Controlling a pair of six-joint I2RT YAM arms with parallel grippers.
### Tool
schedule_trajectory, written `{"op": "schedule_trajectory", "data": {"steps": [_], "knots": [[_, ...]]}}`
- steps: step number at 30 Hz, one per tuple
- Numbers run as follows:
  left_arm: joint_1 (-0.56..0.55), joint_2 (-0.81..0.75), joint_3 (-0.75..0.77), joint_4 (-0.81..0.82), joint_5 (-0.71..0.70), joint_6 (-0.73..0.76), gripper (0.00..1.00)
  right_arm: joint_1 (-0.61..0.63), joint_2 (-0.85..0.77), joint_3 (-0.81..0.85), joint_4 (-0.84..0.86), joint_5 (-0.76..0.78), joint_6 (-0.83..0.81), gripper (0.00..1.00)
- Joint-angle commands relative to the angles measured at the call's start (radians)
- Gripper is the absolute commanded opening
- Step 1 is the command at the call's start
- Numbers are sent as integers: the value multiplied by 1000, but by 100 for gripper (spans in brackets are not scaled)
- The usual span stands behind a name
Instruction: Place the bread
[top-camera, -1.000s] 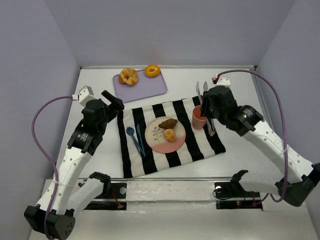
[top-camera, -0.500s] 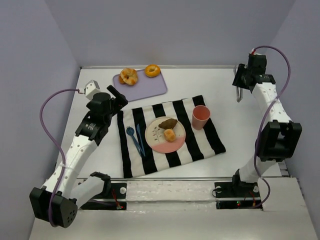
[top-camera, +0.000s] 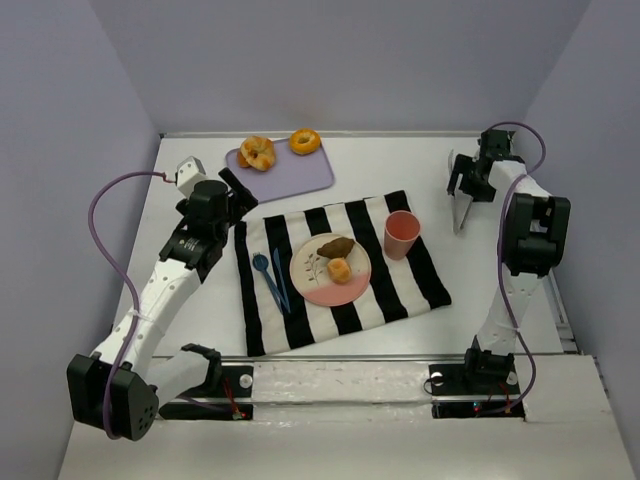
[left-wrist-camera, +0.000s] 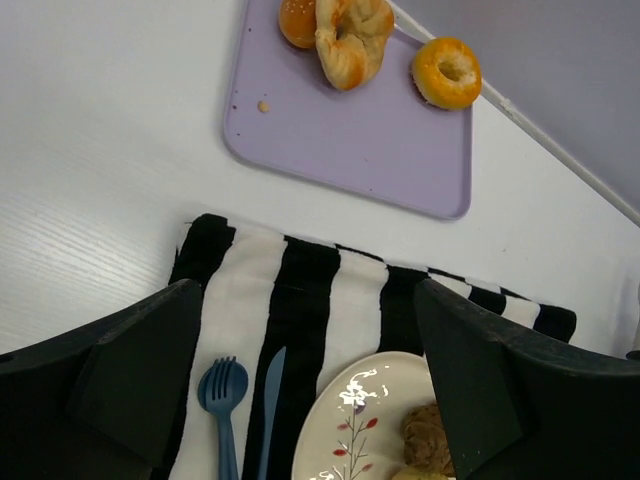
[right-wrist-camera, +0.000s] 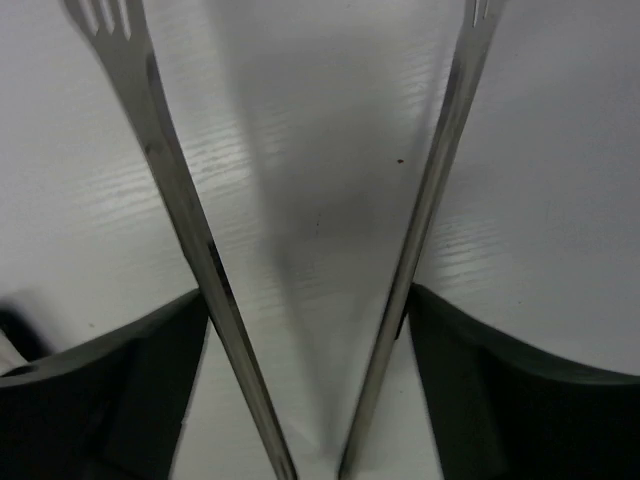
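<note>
Two pieces of bread, a brown pastry (top-camera: 337, 246) and a small bun (top-camera: 340, 269), lie on the pink plate (top-camera: 310, 283) on the striped cloth. More bread sits on the purple board (top-camera: 295, 175): a twisted roll (top-camera: 257, 152) (left-wrist-camera: 350, 35) and a bagel (top-camera: 305, 141) (left-wrist-camera: 446, 72). My left gripper (top-camera: 235, 195) (left-wrist-camera: 305, 290) hovers open over the cloth's left edge with nothing in it. At the far right, over bare table, my right gripper (top-camera: 468, 180) (right-wrist-camera: 308, 300) holds metal tongs (top-camera: 459, 212) (right-wrist-camera: 170, 170). Their arms are spread wide against both fingers, with nothing between the tips.
A pink cup (top-camera: 401, 234) stands on the black-and-white striped cloth (top-camera: 385, 290) right of the plate. A blue fork (top-camera: 262, 270) (left-wrist-camera: 222, 400) and blue knife (top-camera: 281, 280) lie left of the plate. Walls close in the table's back and sides.
My right arm has swung from beside the cup to the far right of the table, and the tongs have sprung wide apart. The left arm has shifted slightly toward the board.
</note>
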Motion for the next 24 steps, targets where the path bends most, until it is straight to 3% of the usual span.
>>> {"op": "schedule_trajectory", "data": {"steps": [1,8,13,20,24], "knots": [[8,-12,56,17,-62,-4,99,-2,-99,-42,45,99,38,100],[8,-76,104,-80,-97,-24,99,-2,-401,-165,54,173,108,100],[8,-145,101,-187,-116,-80,99,-2,-698,-348,43,188,162,100],[8,-239,35,-245,-119,-121,99,-2,-1189,-725,-6,182,297,100],[8,-291,-10,-247,-105,-132,99,-2,-1367,-816,-20,161,309,100]]}}
